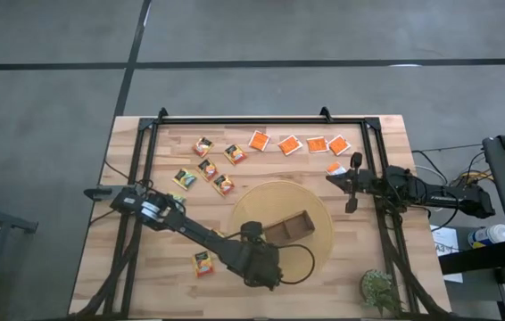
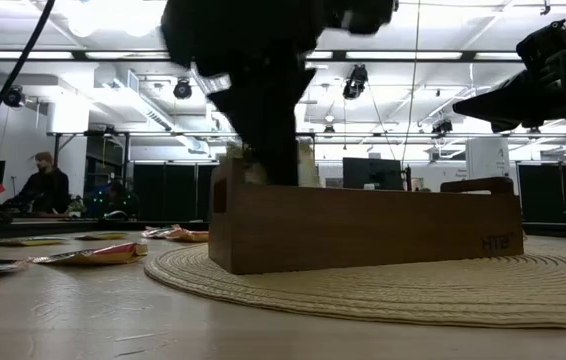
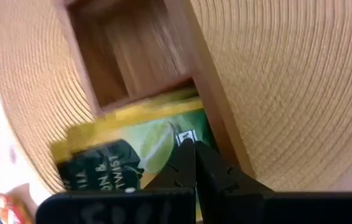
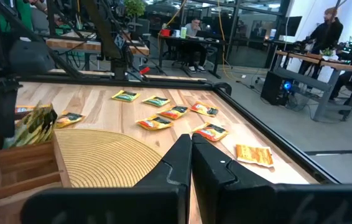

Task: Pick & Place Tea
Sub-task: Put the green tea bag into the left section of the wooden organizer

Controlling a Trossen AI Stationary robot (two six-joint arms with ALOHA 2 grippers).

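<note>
A brown wooden tray stands on a round woven mat in the middle of the table. My left gripper hangs over the tray's left end, shut on a dark green-and-yellow tea sachet. In the right wrist view this sachet hangs just above the tray's end compartment. More tea sachets lie flat on the far half of the table: orange ones and yellow and green ones. My right gripper waits shut and level at the table's right side. My left gripper pinches the green-and-yellow sachet near one edge between its two fingers, coming steeply from above. The sachet hangs tilted below the fingers over the tray's end compartment. Whether its lower edge touches the tray, I cannot tell.
One sachet lies near the table's front, left of the mat. An orange sachet lies close to the right gripper. A black frame rail runs along the far edge, and a small green plant stands at the front right.
</note>
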